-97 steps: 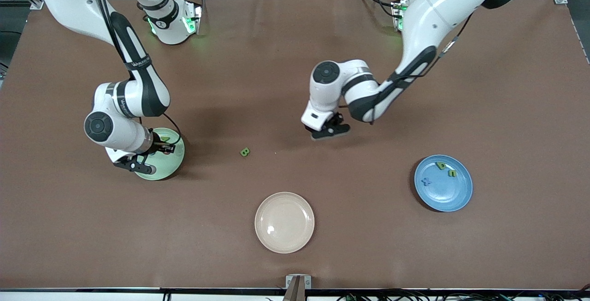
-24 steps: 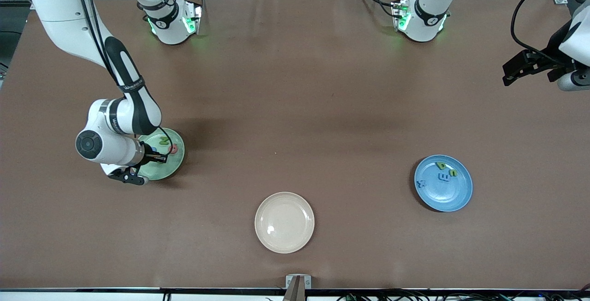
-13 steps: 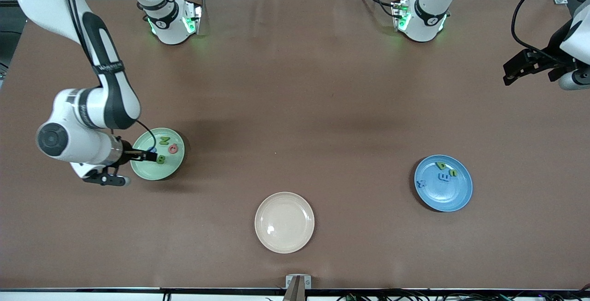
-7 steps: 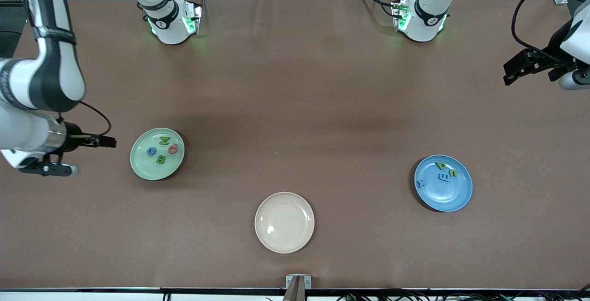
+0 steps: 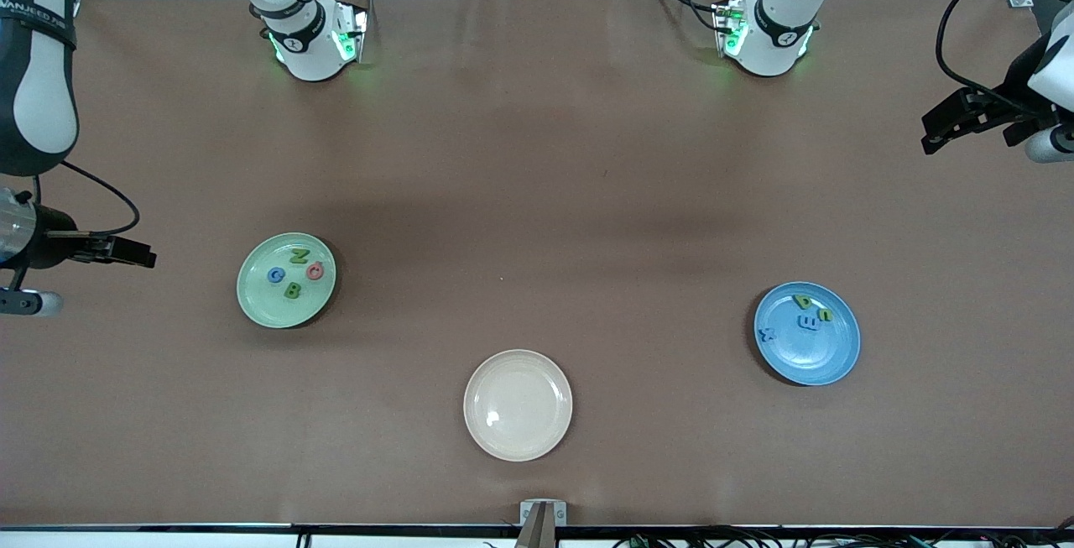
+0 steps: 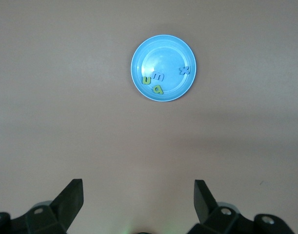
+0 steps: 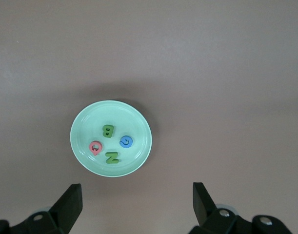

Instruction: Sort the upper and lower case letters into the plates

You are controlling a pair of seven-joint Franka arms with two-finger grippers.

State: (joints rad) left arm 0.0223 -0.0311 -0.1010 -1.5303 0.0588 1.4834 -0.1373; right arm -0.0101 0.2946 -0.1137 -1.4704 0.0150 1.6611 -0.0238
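Note:
The pale mint green plate point(image 5: 258, 303) holds several letters: green N point(image 5: 299, 257), a red letter point(image 5: 315, 272), blue G point(image 5: 274, 275) and green B point(image 5: 292, 289). The right wrist view shows this plate point(image 7: 134, 122) too. The blue plate point(image 5: 818, 361) holds two green letters point(image 5: 803, 301) and two blue ones, an x point(image 5: 764, 333) among them. It also shows in the left wrist view point(image 6: 163, 51). My right gripper point(image 5: 138, 253) is open and empty, over bare table at the right arm's end. My left gripper point(image 5: 938, 133) is open and empty, over the left arm's end.
A cream-beige plate point(image 5: 518, 404) sits empty near the front camera's edge of the table, between the two other plates. The brown table mat point(image 5: 537, 195) spreads between the plates and the arm bases.
My right gripper has drawn back from the mint plate toward the right arm's end of the table, leaving the green B in the plate. The left arm has risen and drawn back from the middle of the table to its own end.

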